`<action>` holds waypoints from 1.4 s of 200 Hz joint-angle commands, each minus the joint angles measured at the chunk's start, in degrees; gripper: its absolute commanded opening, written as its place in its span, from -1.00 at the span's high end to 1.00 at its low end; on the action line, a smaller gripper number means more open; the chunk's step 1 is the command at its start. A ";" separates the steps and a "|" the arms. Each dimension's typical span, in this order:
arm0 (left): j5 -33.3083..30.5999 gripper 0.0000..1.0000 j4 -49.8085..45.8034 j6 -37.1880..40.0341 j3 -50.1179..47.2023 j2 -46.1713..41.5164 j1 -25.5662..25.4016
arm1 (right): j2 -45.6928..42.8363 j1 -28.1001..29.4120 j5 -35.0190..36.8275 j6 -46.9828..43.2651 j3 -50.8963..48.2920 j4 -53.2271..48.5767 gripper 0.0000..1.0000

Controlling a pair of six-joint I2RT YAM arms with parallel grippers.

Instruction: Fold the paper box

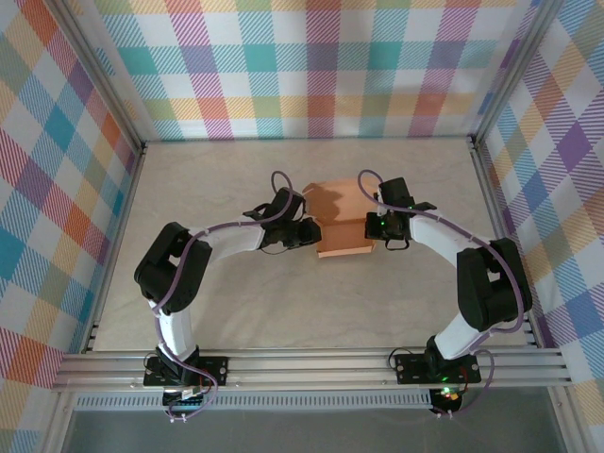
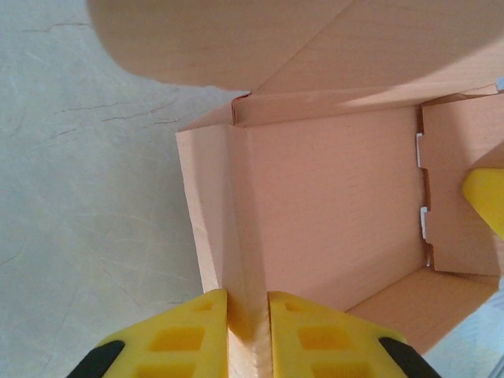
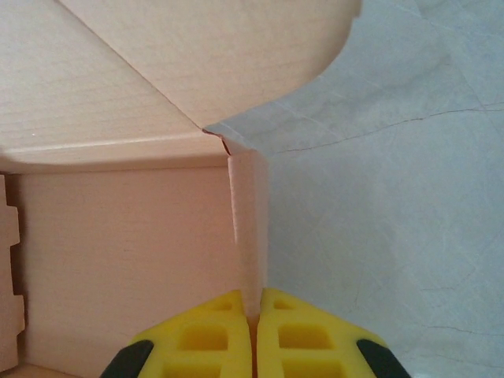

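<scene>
Top view: the paper box (image 1: 344, 226) sits open on the surface (image 1: 236, 179), directly between the two end effectors. The left end effector (image 1: 309, 232) meets its left wall and the right end effector (image 1: 376, 226) its right wall.

Left wrist view: the left end effector (image 2: 248, 315) is closing on the box's near wall, with the card between the yellow fingers (image 2: 189, 335). The box's open inside (image 2: 331, 213) stretches ahead of the fingers. Beyond it is the rounded lid flap (image 2: 220, 39), and bare surface (image 2: 79, 197) lies to their left.

Right wrist view: the right end effector (image 3: 253, 323) is clenched on an upright wall edge. The box's inside (image 3: 118, 236) lies left of the fingers, the surface (image 3: 394, 197) lies to their right, and the flap (image 3: 213, 47) is ahead.
</scene>
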 commanded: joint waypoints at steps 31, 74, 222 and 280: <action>-7.21 0.67 -10.26 0.57 6.62 1.89 -3.35 | -0.81 2.88 -0.81 6.71 -1.09 3.85 1.00; -15.00 0.69 -16.49 1.53 9.35 2.42 -5.38 | -1.77 5.08 2.38 11.38 -2.81 6.12 1.00; -18.81 0.61 -19.81 3.52 12.05 4.30 -7.59 | -0.30 6.31 1.78 12.79 -2.43 7.49 1.00; -21.06 0.58 -22.44 2.66 14.18 6.20 -8.08 | 0.59 7.11 1.68 13.05 -1.69 7.55 1.00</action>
